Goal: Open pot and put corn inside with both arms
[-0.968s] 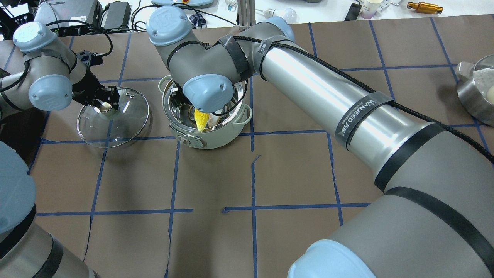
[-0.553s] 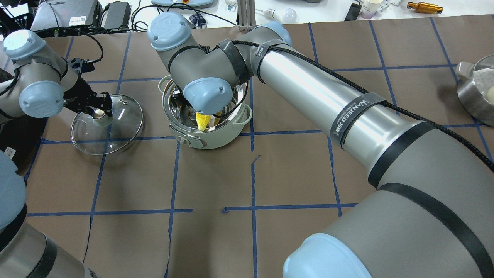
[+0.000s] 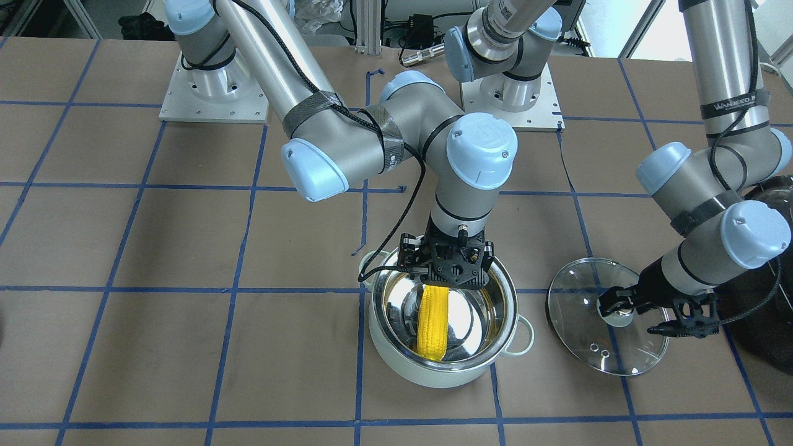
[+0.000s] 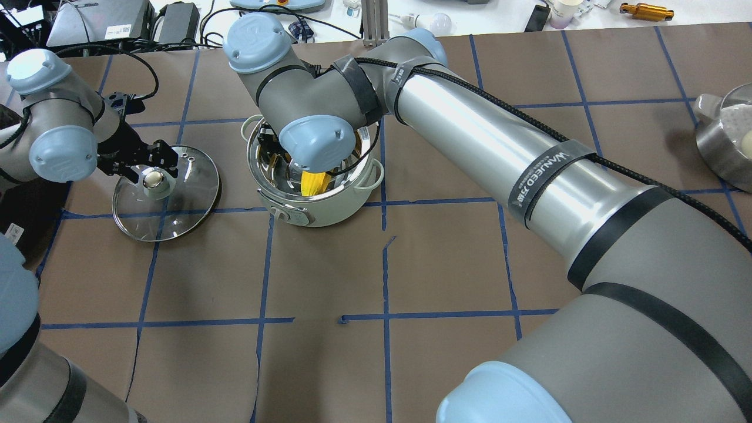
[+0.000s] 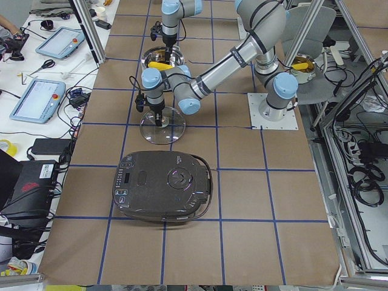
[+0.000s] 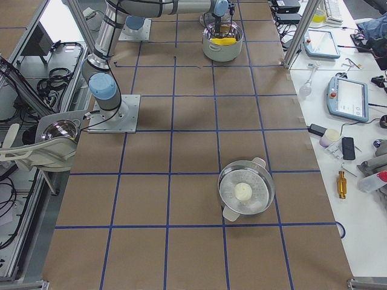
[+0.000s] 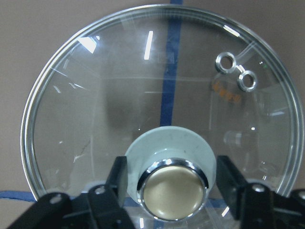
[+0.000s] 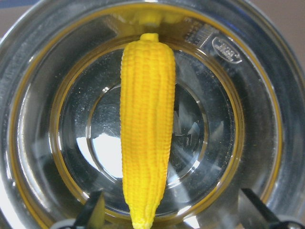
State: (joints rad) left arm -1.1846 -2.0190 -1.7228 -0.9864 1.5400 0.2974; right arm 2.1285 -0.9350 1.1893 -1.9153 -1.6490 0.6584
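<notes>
The right gripper (image 3: 445,282) is hovering, jaws spread, over the corn (image 3: 432,325) lying in the pot (image 3: 396,367); the left gripper (image 7: 171,198) is straddling the lid (image 7: 119,86) knob (image 4: 154,178), grip unclear; next, lifting clear

Table (image 4: 440,264) with pot (image 4: 320,212), lid (image 4: 185,191), likely cooker (image 5: 163,185)

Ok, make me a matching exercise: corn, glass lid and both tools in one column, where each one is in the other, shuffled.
Column one:
1. corn
2. glass lid
3. right tool
4. left tool

Column two:
a. either side of the lid's knob
b. lying inside the pot
c. on the table beside the pot
d. open, just above the pot

Pairs: 1-b, 2-c, 3-d, 4-a
</notes>
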